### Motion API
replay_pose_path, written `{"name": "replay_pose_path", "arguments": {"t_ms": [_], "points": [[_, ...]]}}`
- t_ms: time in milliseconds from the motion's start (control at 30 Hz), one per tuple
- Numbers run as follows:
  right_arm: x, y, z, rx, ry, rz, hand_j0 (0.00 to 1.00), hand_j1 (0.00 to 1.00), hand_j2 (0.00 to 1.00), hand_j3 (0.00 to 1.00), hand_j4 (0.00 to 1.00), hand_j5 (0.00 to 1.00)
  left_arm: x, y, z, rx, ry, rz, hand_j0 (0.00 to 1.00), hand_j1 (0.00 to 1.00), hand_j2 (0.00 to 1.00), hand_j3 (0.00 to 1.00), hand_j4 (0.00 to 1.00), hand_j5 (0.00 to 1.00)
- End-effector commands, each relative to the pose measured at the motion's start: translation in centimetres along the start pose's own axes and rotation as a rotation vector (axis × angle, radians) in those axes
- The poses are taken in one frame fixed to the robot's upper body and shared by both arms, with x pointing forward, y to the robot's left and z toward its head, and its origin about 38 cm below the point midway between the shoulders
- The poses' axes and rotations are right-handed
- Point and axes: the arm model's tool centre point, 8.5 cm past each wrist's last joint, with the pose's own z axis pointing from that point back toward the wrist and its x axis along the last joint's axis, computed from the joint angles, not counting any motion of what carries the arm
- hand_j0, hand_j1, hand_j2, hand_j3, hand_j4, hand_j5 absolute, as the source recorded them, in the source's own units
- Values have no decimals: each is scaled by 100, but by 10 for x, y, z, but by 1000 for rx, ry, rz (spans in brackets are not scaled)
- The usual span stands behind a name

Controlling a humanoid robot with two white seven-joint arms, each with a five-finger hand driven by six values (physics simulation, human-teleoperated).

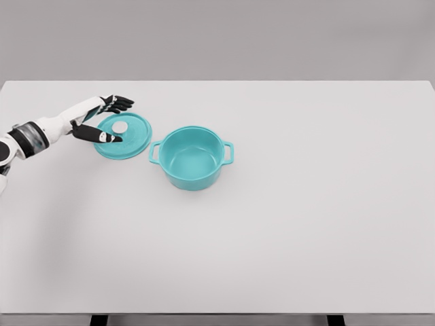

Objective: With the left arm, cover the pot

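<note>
My fingers (119, 103) are spread wide, dark against the white table (306, 224): the four upper ones fan out past the lid's far-left edge, while my thumb (102, 136) lies across its near-left part, tip pointing right toward the knob. My left hand (102, 121) brackets the lid and pinches nothing that I can make out; I cannot tell whether the thumb touches it.

The lid (129, 139) lies flat, knob up, just left of the pot and apart from it. It is a round teal disc with a raised rim and a small pale knob (119, 127) at its centre.

The pot (192, 157) stands upright and uncovered, teal inside and out, its two loop handles pointing left and right, so its long axis runs across the table.
</note>
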Motion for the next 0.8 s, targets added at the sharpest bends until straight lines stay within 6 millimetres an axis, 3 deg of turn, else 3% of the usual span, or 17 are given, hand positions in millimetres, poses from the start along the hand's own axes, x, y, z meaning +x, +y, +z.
{"name": "replay_pose_path", "arguments": {"t_ms": [0, 767], "points": [[0, 0, 0, 0, -1, 1, 100, 100, 100, 100, 100, 100, -4, 1, 2, 7, 11, 11, 83, 83, 83, 83, 83, 83], [0, 0, 0, 0, -1, 1, 100, 100, 100, 100, 100, 100, -2, -2, -3, 5, 5, 8, 81, 81, 81, 81, 81, 81]]}}
